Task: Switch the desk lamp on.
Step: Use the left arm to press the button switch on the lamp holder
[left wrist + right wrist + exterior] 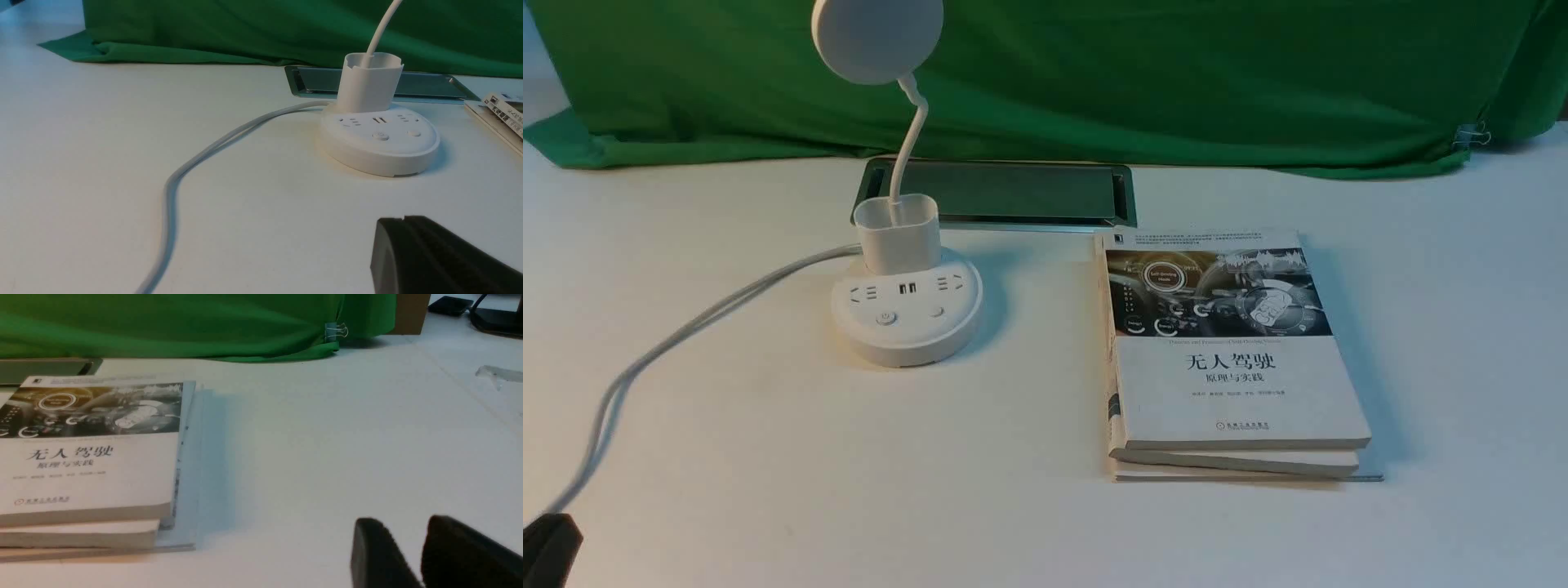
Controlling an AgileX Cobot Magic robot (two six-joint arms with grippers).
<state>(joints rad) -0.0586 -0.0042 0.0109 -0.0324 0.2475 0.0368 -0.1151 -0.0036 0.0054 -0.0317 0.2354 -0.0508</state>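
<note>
The white desk lamp (907, 322) stands left of centre on the table. Its disc head (876, 37) rises on a thin neck from a small cup above the round base, and shows no glow. Two buttons (885, 318) sit on the base's front, seen too in the left wrist view (380, 136). My left gripper (404, 220) is shut and empty, low over the table well short of the base (380, 143). It shows at the front view's bottom left corner (551, 547). My right gripper (404, 522) is slightly open and empty, right of the books.
The lamp's white cable (686, 327) trails across the table toward my left arm. A stack of books (1225, 359) lies right of the lamp. A metal hatch (1013, 192) is set into the table behind it, and green cloth (1176, 73) hangs at the back.
</note>
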